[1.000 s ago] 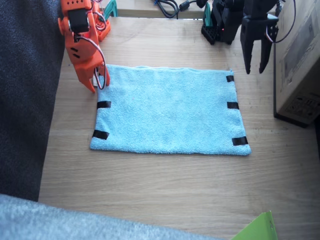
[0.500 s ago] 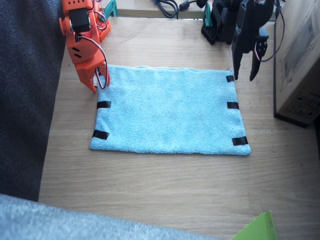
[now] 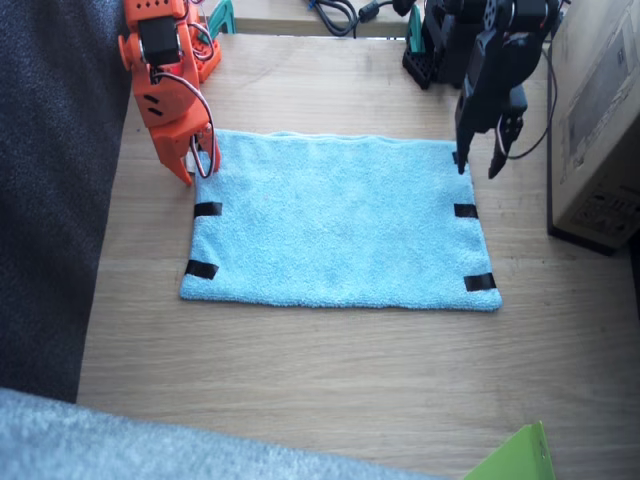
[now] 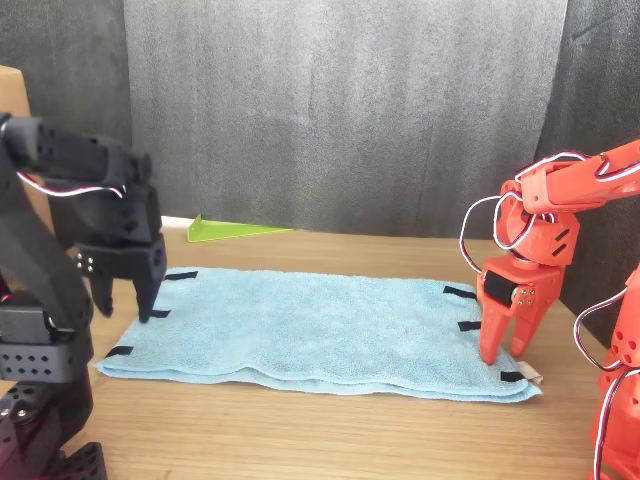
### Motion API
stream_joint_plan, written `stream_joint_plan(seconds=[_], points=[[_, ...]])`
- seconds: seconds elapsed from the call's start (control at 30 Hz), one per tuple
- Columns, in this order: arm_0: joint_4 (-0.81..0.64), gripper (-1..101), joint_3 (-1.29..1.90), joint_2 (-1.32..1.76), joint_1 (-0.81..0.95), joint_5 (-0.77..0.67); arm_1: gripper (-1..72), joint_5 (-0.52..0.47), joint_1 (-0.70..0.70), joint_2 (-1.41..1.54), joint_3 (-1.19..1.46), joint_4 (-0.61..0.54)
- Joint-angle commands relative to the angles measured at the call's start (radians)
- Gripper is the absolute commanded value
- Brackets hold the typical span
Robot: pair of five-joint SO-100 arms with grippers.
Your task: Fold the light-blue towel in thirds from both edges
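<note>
Towel point(image 3: 335, 222) tag: no legible writing

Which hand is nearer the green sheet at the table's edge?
Left. The left hand hovers at the towel's edge on the green sheet's side; the right hand is across the towel.

lab-type robot bench: wooden table point(image 3: 330, 370), dark curtain backdrop point(image 4: 340, 110), cables point(image 3: 335, 12), cardboard box point(image 3: 600, 120).

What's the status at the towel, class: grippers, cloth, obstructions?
Right gripper down at towel's corner, grip unclear. Left gripper open over opposite edge. Light-blue towel flat, unfolded. Nothing in the way.
</note>
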Motion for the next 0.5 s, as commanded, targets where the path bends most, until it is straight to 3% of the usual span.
stream_joint_plan(seconds=[0.0, 0.47], points=[[0.012, 27, -0.035, -0.012, 0.000, 0.009, 26.0, 0.003, 0.029, 0.011, -0.020, 0.005], [0.057, 25, -0.137, -0.184, -0.020, 0.009, 25.8, -0.006, 0.029, -0.003, -0.020, 0.000]])
